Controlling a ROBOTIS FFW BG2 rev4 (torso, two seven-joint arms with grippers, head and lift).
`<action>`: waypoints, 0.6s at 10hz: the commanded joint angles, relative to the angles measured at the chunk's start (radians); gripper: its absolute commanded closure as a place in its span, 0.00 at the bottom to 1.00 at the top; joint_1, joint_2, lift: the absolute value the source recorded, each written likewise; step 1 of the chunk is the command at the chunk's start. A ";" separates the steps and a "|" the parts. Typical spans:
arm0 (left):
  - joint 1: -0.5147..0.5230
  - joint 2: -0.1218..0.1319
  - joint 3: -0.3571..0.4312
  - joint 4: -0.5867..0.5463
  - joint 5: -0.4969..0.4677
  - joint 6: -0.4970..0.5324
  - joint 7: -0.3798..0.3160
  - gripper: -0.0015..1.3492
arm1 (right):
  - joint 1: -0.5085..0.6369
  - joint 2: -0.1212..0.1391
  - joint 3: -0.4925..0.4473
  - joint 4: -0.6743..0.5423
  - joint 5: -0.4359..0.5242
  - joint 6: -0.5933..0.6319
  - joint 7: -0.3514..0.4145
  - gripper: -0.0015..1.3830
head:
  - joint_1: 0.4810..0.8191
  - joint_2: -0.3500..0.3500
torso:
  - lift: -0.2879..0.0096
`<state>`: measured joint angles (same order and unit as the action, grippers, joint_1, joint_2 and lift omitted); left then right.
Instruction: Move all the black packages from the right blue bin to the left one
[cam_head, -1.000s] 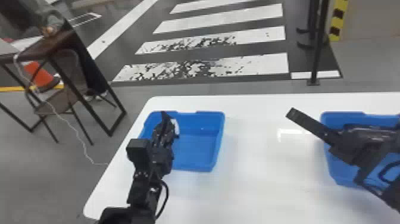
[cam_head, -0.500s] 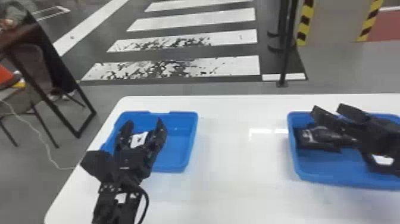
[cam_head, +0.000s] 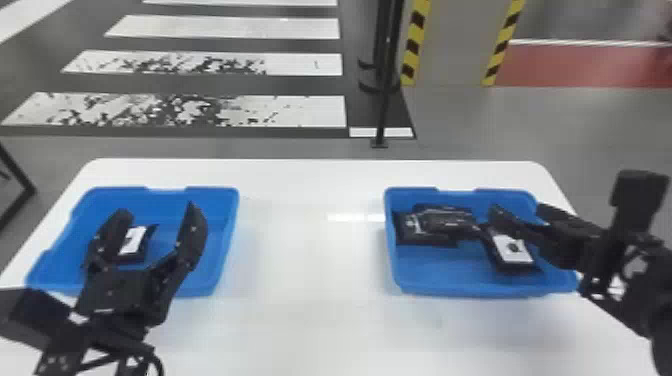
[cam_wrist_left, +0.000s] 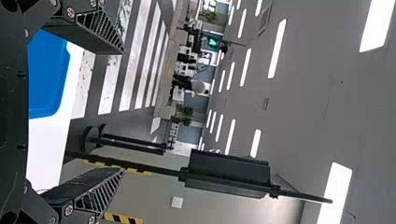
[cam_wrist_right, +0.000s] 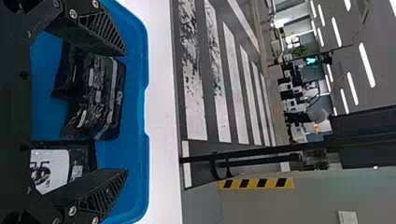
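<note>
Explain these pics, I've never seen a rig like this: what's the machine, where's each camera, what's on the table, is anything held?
It's a robot with two black arms, each ending in a two-fingered tool. The head view looks forward and down from its head. The two wrist views come from cameras on the arms and are turned sideways.

On the white table stand two blue bins. The left bin has a black package with a white label. The right bin has a pile of black packages and another labelled one.

Nothing is held: the left tool and right tool are both open, each at its own side's bin.
</note>
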<state>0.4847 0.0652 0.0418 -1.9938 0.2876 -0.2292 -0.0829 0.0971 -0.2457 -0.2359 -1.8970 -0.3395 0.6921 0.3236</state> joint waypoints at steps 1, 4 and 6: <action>0.016 0.004 -0.030 -0.005 0.020 0.001 -0.006 0.11 | -0.055 0.003 0.005 0.097 0.040 0.005 -0.001 0.11 | 0.63 0.42 | 0.50; 0.018 0.010 -0.044 -0.005 0.031 0.018 -0.011 0.11 | -0.151 0.002 0.068 0.261 0.028 -0.029 -0.001 0.11 | 0.63 0.36 | 0.50; 0.023 0.008 -0.040 -0.005 0.033 0.023 -0.011 0.11 | -0.181 0.002 0.102 0.305 0.020 -0.034 -0.014 0.11 | 0.63 0.38 | 0.50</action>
<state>0.5057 0.0739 0.0012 -1.9991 0.3206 -0.2069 -0.0936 -0.0722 -0.2432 -0.1442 -1.6102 -0.3147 0.6608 0.3114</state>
